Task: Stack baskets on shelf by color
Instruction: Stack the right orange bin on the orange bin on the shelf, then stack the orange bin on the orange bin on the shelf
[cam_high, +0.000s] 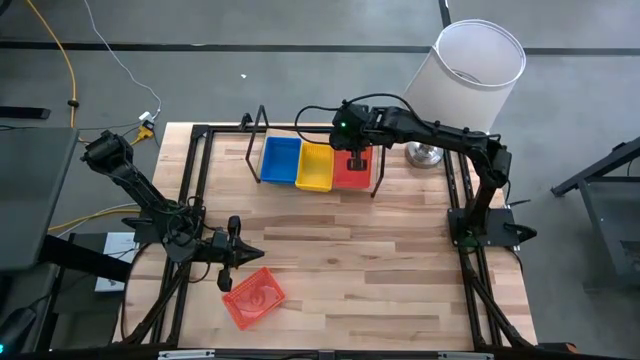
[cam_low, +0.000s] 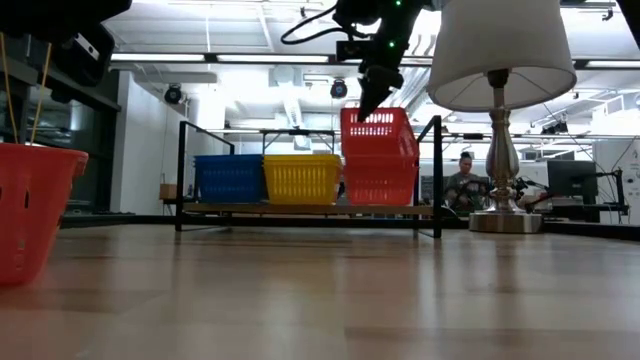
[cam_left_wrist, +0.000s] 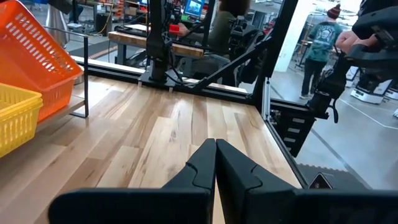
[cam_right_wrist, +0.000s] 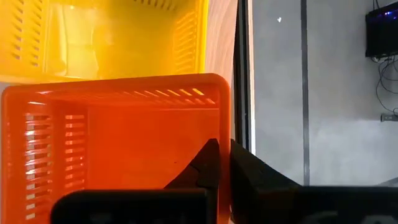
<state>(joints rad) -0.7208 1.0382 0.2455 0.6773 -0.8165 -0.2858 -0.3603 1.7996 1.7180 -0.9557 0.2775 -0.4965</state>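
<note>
On the shelf (cam_low: 300, 209), the low and right wrist views show the right gripper (cam_low: 366, 105) grasping a raised orange basket (cam_low: 378, 131); left gripper (cam_high: 236, 252) clenched.

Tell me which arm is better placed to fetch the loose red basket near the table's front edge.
Left. Its end effector, fingers shut, sits right beside that basket, while the right end effector is across the table, clamped on a red basket at the shelf.

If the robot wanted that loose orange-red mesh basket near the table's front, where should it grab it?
Probably on the rim of the orange-red mesh plastic basket, one thin side wall between the fingers, coming from above. It sits open side up, skewed to the table edge, with the shut left gripper right beside it.
</note>
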